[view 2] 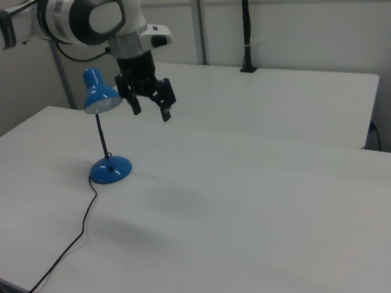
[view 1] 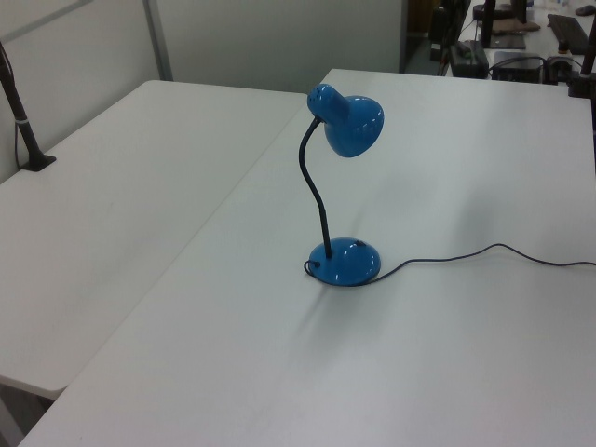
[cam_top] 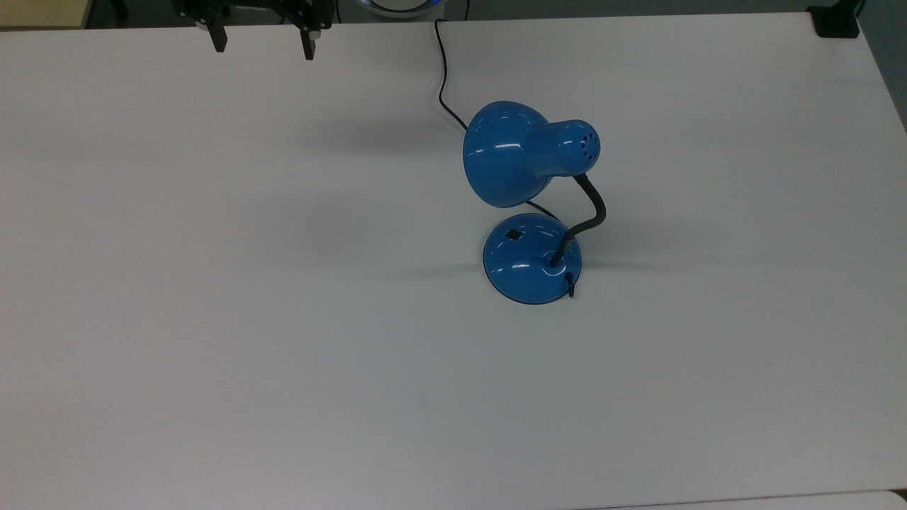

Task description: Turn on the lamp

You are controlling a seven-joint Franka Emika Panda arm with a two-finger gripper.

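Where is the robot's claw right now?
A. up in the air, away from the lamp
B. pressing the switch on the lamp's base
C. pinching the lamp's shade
A: in the right view the end effector hangs open above the table, apart from the lamp.

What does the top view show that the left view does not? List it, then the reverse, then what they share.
Top view: the gripper, open, high above the table's far edge, plus vent holes at the back of the shade.

Left view: a second table beside this one, a black clamp post on it, and the neck's full upright height.

Both: the blue lamp, its shade unlit, the small black switch on its base, and its black cord trailing away across the white table.
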